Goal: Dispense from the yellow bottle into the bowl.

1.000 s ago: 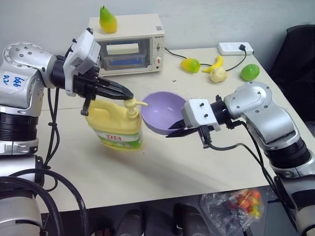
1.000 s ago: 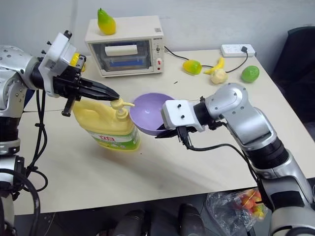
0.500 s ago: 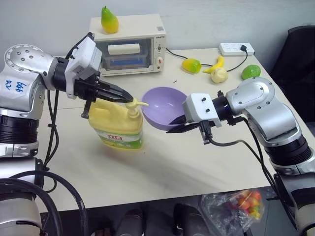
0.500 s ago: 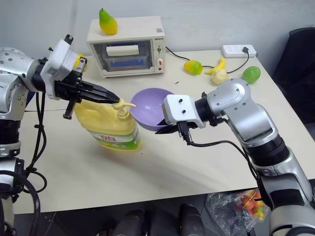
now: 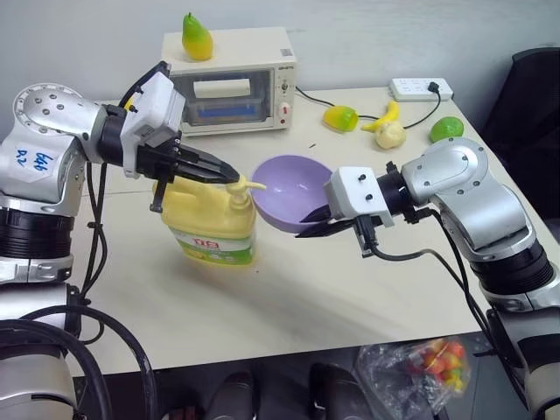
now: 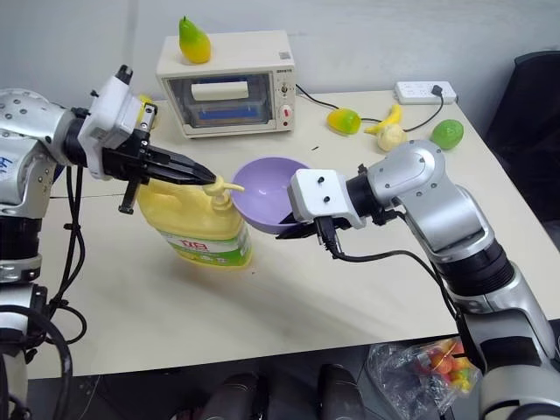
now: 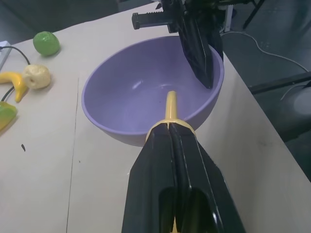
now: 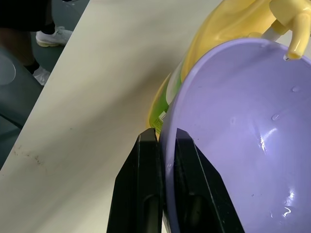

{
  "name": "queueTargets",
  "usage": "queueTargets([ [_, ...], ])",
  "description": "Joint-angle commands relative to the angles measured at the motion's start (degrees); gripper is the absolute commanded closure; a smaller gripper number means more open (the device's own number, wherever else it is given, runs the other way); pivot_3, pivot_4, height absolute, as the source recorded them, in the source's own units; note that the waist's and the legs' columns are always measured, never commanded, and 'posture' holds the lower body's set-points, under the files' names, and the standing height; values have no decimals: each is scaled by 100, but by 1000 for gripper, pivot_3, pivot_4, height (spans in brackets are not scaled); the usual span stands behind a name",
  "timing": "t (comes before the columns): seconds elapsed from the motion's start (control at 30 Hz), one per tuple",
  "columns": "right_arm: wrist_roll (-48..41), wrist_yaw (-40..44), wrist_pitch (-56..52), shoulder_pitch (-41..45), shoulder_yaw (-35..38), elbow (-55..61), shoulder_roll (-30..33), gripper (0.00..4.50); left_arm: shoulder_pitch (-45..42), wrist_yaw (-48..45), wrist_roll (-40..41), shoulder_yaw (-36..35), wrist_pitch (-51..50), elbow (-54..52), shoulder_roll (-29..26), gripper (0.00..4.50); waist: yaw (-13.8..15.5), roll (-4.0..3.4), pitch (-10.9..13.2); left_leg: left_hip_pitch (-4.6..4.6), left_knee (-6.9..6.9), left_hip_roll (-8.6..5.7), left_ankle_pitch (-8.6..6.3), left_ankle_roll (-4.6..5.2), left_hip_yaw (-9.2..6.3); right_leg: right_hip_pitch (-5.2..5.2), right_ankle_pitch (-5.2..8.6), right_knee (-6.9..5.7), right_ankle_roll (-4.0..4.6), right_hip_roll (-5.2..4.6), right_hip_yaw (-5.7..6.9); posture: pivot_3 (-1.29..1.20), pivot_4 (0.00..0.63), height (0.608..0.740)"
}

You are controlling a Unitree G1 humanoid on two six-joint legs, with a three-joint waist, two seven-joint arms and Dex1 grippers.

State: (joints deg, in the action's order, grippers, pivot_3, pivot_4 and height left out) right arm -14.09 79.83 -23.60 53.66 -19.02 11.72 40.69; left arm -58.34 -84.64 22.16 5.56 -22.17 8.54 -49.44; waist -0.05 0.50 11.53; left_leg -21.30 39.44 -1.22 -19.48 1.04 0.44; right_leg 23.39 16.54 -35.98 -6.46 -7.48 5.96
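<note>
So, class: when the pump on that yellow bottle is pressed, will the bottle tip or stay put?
The yellow bottle probably stays put: it stands upright on a broad base on the table. It looks bulky, so likely heavy if full. The pressing comes from above, which should push it down rather than over.

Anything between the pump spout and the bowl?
Nothing. In the right wrist view the spout of the yellow bottle hangs just over the rim of the bowl, apart from it, with only bare air between.
</note>
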Motion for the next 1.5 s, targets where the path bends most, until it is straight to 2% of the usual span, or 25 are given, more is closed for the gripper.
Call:
queueTargets([
  [0.03,-53,-11,52,7,57,209,-44,4500,270,-57,-256,332,-165,-91,6,4450,0,0,0,1,0,0,0,0,0,-1,0,0,0,0,0,0,150,740],
  [0.33,-19,-19,87,-18,68,153,-31,4500,596,-70,-257,317,-343,-298,-52,4450,-3,-8,-6,11,0,1,0,0,1,-9,0,-1,0,0,-2,0,150,740],
  [1.13,-9,-33,80,-61,94,193,0,4500,947,46,-463,363,-93,80,-16,4450,-5,-37,-25,40,-1,1,-2,4,-1,-38,0,1,0,0,-2,0,150,740],
  [1.3,2,-54,101,-73,90,188,-22,4500,579,93,-397,265,-152,219,61,4450,-1,-37,-25,68,-13,1,-4,5,-1,-66,0,9,0,0,-2,0,150,740],
  [1.5,41,-71,177,-117,99,160,-17,4500,-502,210,424,-287,-1299,30,206,4450,7,-31,-19,58,-15,0,-8,12,-3,-63,0,18,0,0,0,0,150,740],
])
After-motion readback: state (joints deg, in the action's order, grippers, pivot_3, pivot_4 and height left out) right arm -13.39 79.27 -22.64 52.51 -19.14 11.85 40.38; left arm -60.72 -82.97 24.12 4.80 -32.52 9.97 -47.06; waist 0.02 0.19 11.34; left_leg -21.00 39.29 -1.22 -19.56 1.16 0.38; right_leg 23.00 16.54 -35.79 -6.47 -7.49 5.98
